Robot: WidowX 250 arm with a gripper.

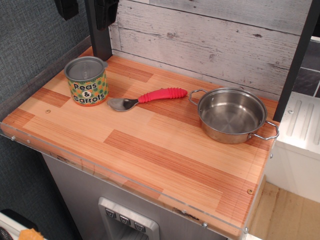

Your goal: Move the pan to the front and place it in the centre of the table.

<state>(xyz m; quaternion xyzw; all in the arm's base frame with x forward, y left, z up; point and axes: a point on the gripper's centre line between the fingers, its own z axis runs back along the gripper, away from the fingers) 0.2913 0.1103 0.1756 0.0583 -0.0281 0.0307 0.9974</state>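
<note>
Near edge of table [150,165] sits bare. Pan [232,116] is far right, upright, empty, apart from spoon [147,98] and can [87,81]. Gripper [105,12] is barely visible top left; jaw width: cannot tell. Best grip is probably the rim, then carry the pan near-left to the centre.

Pan [232,115]: shallow, round, shiny stainless steel, upright and empty, its inner wall reflecting the wood. Two wire loop handles, one toward the back left, one toward the front right (the latter reaching almost to the table's right edge). It sits flat at the right rear part of the table [150,155]. Table: rectangular top, plank pattern of light and reddish-brown wood, with a clear plastic strip running along the front and right edges. The front and centre planks lie bare.
</note>
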